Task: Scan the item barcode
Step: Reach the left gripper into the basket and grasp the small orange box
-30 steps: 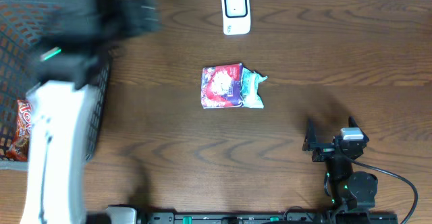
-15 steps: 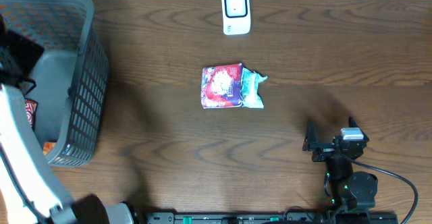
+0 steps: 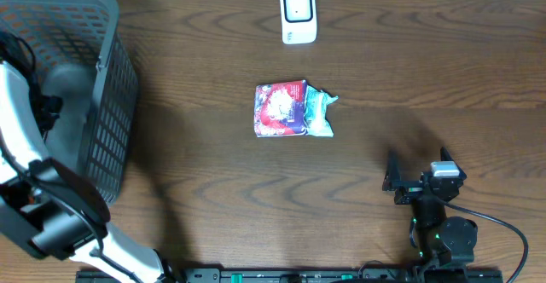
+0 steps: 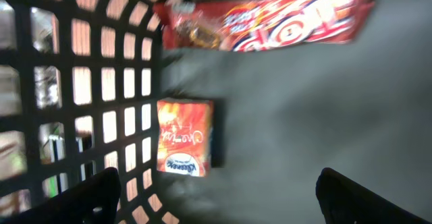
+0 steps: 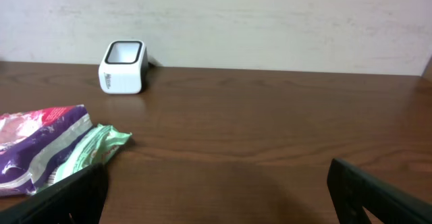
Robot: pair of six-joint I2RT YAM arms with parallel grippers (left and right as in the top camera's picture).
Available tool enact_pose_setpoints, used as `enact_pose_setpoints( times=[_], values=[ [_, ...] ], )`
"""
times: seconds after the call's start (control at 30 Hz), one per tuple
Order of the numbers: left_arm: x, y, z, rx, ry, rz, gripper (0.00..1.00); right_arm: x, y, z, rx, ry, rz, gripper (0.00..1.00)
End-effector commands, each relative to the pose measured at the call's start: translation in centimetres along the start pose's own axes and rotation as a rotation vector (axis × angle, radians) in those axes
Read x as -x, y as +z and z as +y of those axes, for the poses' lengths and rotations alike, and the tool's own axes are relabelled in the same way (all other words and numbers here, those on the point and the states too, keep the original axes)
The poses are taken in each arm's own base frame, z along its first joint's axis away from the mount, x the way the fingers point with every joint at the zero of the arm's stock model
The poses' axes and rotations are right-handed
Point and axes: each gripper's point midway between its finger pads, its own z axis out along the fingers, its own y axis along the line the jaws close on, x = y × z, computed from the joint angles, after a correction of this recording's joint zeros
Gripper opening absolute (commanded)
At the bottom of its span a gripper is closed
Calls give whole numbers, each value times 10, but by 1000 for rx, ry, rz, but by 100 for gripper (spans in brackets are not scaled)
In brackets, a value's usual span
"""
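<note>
Left claw (image 4: 217, 187) is down inside the grey mesh basket (image 3: 111, 70). Its jaws are spread wide with nothing between them. Orange box (image 4: 183, 137) sits on the basket floor just ahead of this claw, on its left side, close against the mesh wall. Red wrapper (image 4: 283, 18) lies farther ahead across the far end of the floor, apart from the box. Neither touches the claw. Wrist view is blurred, so the print on both is unreadable.

Right claw (image 5: 216, 190) sits low over the wooden table (image 3: 426, 78), released, jaws wide apart and empty. Snack packets (image 3: 290, 110), one red-purple and one pale green, lie flat on the table, touching side by side. They are ahead of this claw and to its left, well apart from it. White barcode scanner (image 3: 298, 14) stands beyond the packets, farther ahead of the claw, near the table's far edge by the wall. It has a dark-rimmed window on top. Packets and scanner are not touching. Can't tell where any barcode is.
</note>
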Motion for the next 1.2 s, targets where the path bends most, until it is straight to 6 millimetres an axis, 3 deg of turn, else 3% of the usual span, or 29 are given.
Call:
enact_pose_setpoints(
  times=[0.0,0.2,0.4,0.77,0.8,0.9,1.0,1.13,1.17],
  values=[
    [-9,27,6,93,-74,17,92,-1,0,2,8,13,2,99],
    [-26,62,6,135,-53,41,92,-1,0,2,8,13,2,99],
    [-41,78,17,182,-87,63,92,-1,0,2,8,13,2,99],
    [-58,111,18,169,-107,95,90,-1,0,2,8,13,2,99],
    [-61,115,20,169,-113,110,85,-1,0,2,8,13,2,99],
    [-64,123,26,180,-125,130,56,-1,0,2,8,13,2,99],
    [-66,128,32,192,-136,145,34,-1,0,2,8,13,2,99],
    [-67,126,30,171,-146,171,7,-1,0,2,8,13,2,99],
    [-67,125,27,155,-143,181,8,-1,0,2,8,13,2,99]
  ],
)
